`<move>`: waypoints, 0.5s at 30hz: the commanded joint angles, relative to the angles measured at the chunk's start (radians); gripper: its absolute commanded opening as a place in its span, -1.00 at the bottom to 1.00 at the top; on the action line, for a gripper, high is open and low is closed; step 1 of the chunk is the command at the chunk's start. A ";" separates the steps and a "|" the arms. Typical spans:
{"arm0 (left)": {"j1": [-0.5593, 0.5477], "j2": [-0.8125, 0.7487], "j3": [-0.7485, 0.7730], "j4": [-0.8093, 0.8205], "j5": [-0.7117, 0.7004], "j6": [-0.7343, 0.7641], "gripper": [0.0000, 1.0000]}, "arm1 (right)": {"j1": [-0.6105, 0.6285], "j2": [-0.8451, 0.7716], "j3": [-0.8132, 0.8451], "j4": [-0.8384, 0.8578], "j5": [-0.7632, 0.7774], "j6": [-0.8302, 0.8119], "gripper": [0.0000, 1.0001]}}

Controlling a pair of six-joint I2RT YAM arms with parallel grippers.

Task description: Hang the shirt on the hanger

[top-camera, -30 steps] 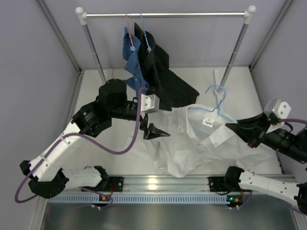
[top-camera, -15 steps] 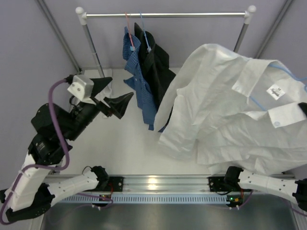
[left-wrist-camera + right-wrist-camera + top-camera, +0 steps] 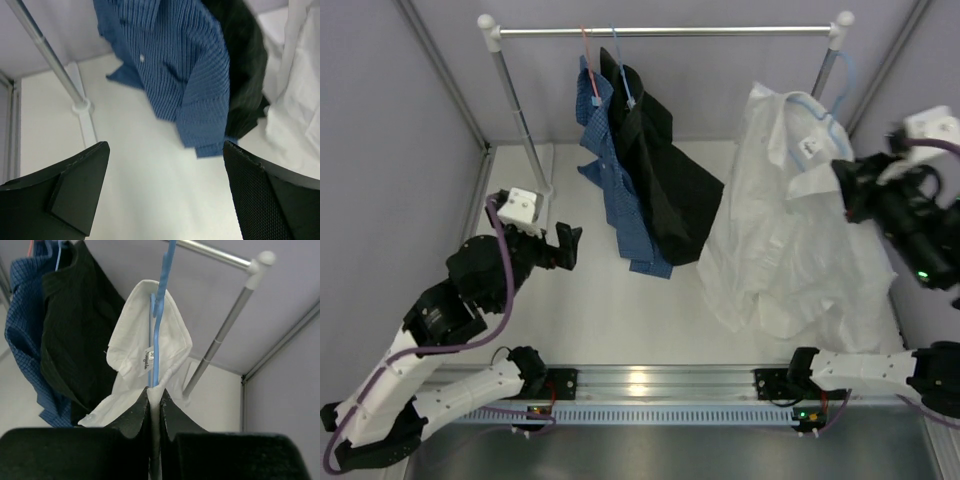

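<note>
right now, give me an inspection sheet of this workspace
surface: white table, no marks seen
job's things: white shirt draped on light-blue hanger, lifted near the rail; whether the hook is on the rail, cannot tell
clutter: blue checked shirt and black shirt hang on the rail
grippers: left gripper open, empty; right gripper shut on white shirt at the hanger
cables: purple cable loops along the left arm, no snag seen
surroundings: grey walls, nothing else seen
</note>
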 commanded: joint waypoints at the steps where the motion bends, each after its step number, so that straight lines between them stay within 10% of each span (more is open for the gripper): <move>1: 0.000 -0.020 -0.087 -0.029 -0.061 -0.042 0.97 | -0.007 0.123 -0.055 0.126 0.120 0.004 -1.00; 5: 0.001 -0.017 -0.197 0.089 -0.144 -0.016 0.96 | -0.457 0.263 -0.019 0.212 -0.378 0.178 -1.00; 15: 0.249 -0.093 -0.334 0.201 -0.114 -0.054 0.97 | -0.579 0.420 0.050 0.493 -0.441 0.191 -1.00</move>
